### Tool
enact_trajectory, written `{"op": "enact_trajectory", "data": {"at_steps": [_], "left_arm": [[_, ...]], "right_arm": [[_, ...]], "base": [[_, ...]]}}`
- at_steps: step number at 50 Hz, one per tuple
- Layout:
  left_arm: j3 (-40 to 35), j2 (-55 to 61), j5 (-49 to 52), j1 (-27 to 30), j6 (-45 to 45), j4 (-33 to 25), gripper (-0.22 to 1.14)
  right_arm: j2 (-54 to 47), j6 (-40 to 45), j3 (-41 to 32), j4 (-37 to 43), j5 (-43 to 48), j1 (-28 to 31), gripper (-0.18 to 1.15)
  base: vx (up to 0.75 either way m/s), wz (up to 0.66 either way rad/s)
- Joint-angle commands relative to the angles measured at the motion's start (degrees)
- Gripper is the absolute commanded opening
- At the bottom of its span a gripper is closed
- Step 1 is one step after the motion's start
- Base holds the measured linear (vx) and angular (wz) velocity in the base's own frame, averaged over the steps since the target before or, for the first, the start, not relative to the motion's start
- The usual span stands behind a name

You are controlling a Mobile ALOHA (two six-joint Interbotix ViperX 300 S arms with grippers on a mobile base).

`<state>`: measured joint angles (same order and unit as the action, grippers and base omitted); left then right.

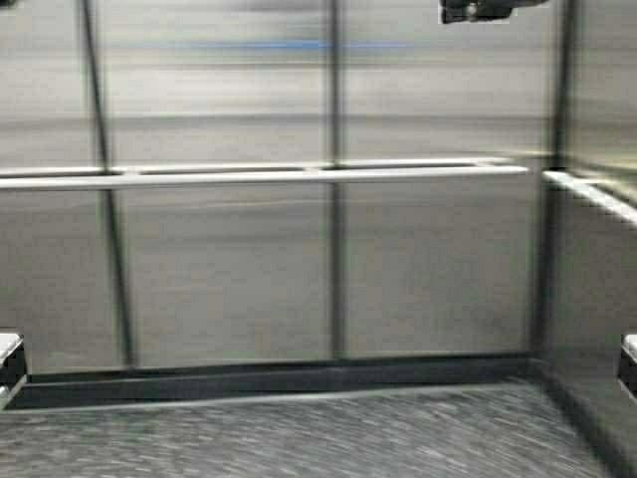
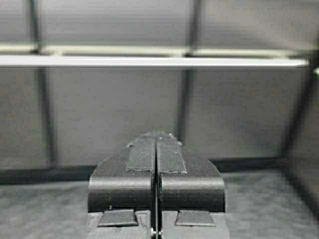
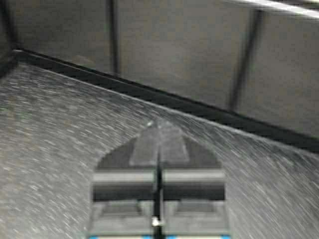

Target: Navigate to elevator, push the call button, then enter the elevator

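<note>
I am inside the elevator, facing its back wall [image 1: 229, 269] of brushed steel panels. A horizontal handrail [image 1: 259, 177] runs across that wall, and another runs along the right side wall [image 1: 597, 194]. The dark speckled floor [image 1: 299, 438] lies below. The call button is out of view. My left gripper [image 2: 156, 135] is shut with nothing in it and points level at the back wall below the handrail [image 2: 149, 61]. My right gripper [image 3: 159, 124] is also shut and empty, tilted down over the floor [image 3: 55, 129] near the wall's dark base strip [image 3: 199, 107].
A black skirting strip [image 1: 279, 378] runs along the foot of the back wall. The right side wall meets it in a corner [image 1: 542, 299]. Small parts of my arms show at the left [image 1: 8, 360] and right [image 1: 629, 363] edges. My right gripper shows at the top right.
</note>
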<state>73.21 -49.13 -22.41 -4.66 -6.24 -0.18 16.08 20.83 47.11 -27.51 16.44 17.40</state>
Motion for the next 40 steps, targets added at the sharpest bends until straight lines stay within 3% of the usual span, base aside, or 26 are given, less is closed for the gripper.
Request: {"op": "enact_trajectory", "data": {"at_steps": [1, 40], "left_arm": [[-2.02, 2.99, -1.85, 0.09, 0.18, 0.53, 0.03], [-3.25, 4.39, -2.72, 0.09, -2.02, 0.79, 0.03]], "right_arm": [[0.62, 0.0, -1.14, 0.18, 0.62, 0.44, 0.05], [0.53, -0.62, 2.81, 0.18, -1.14, 0.7, 0.05]], "base": [[0.33, 0.56], [0.31, 0.61]]}}
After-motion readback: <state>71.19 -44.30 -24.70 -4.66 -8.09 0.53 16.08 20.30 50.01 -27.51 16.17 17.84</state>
